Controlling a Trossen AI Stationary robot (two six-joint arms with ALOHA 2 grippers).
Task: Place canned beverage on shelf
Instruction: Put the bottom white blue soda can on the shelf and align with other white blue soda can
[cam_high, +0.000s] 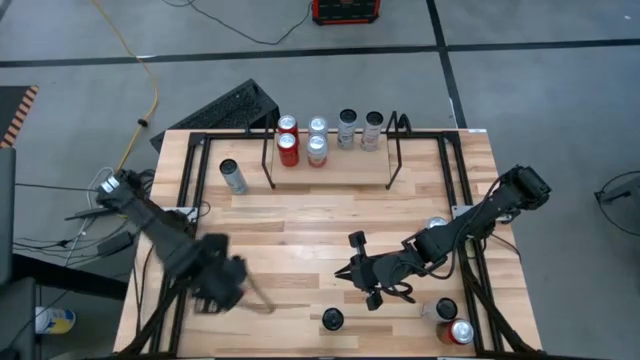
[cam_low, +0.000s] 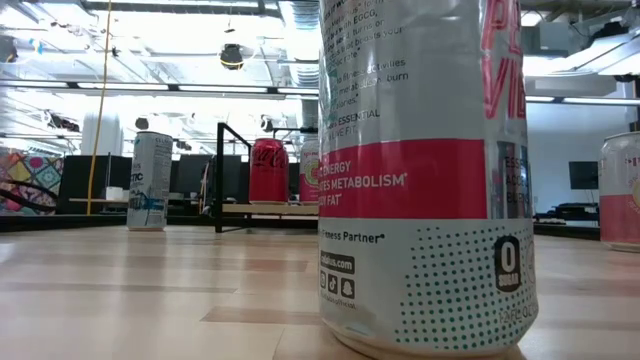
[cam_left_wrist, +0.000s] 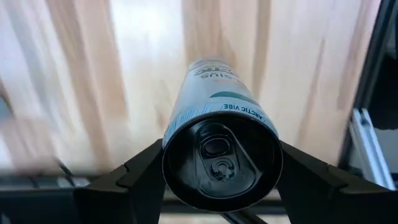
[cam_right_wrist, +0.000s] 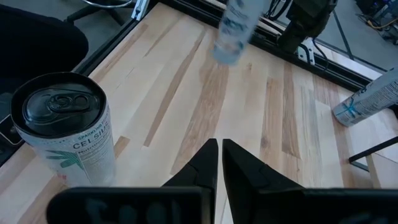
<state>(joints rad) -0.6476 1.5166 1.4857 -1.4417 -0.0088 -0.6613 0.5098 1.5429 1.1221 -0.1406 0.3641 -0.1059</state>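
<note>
Left tool (cam_left_wrist: 221, 186) clamped on white can (cam_left_wrist: 219, 134), right tool (cam_right_wrist: 219, 163) fingers together, empty

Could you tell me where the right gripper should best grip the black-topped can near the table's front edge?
Around the can's mid-body, coming in level from the side. It stands upright and free, so its round wall suits a side pinch; its flat top probably offers no hold. The right gripper is shut and must open first.

About twelve cans (cam_high: 232, 175) (one shelf (cam_high: 394, 152))
</note>
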